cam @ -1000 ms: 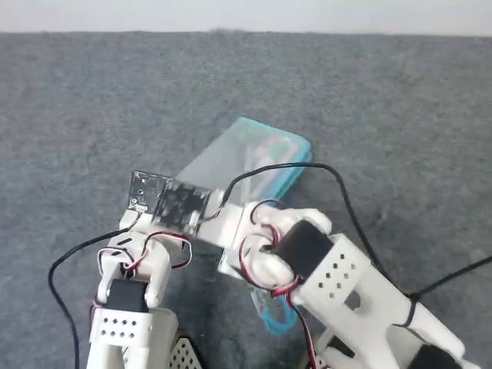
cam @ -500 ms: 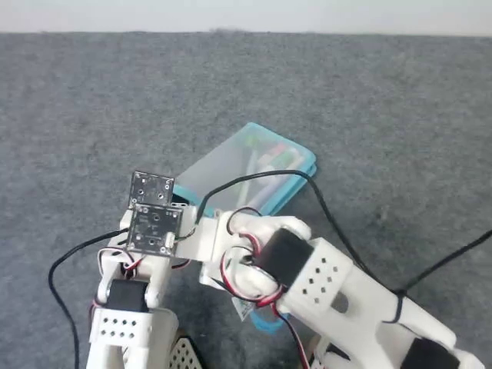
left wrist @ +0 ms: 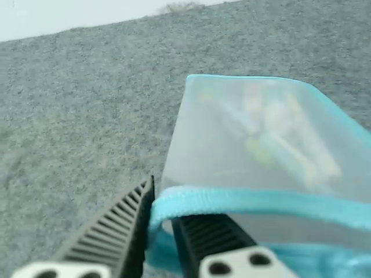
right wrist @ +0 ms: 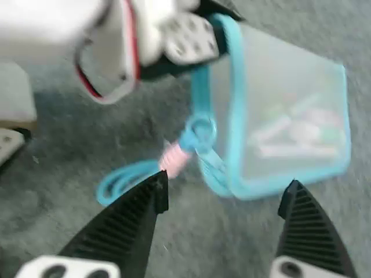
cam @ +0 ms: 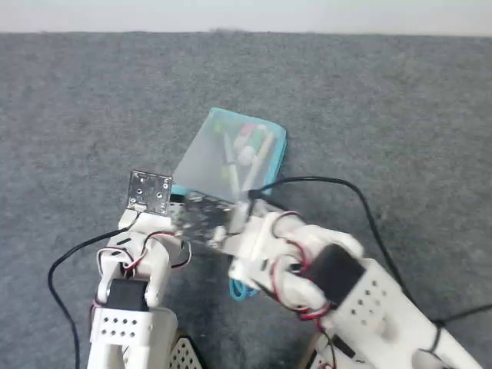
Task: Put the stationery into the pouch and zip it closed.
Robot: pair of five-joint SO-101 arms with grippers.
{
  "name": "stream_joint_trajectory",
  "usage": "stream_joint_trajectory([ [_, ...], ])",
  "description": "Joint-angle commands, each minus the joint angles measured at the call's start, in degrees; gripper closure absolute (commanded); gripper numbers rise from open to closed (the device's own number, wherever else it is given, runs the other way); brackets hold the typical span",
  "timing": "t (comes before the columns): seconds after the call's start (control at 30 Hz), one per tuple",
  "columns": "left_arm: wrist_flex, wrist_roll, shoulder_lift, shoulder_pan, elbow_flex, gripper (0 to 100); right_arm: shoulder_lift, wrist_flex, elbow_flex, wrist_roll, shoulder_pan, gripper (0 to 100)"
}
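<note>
Grey carpet (cam: 384, 115) bears the pouch (cam: 223, 157), left fingers (left wrist: 119, 229) pinching its edge, right fingers (right wrist: 124, 231) spread.

No text, number, label or sign can be read; nothing legible is seen on the pouch (cam: 209, 157) or the carpet (cam: 384, 100).

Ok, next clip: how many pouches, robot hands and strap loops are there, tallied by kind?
pouch: 1
robot hands: 2 (left hand, right hand)
strap loop: 1
Total: 4
The stationery inside the pouch is too blurred to count.
</note>
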Motion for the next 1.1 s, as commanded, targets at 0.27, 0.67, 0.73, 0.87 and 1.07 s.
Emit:
stream_joint_trajectory([
  [0.27, 1.4, 0.7, -0.5, -0.3, -4.2, 99, -6.9, -14.4, 21.3, 8.7, 10.0, 69.0],
  [0.67, 1.4, 0.6, -0.6, -0.3, -4.3, 99, -1.3, -26.0, 24.4, 10.8, 10.3, 66.7],
  [0.73, 1.4, 0.6, -0.6, -0.3, -4.3, 99, 2.1, -28.0, 24.3, 10.9, 10.4, 66.7],
  [0.87, 1.4, 0.6, -0.6, -0.3, -4.3, 99, 7.3, -29.5, 21.6, 10.9, 10.4, 66.7],
  [1.07, 1.4, 0.6, -0.6, -0.3, -4.3, 99, 13.6, -29.9, 14.3, 10.7, 11.4, 67.0],
])
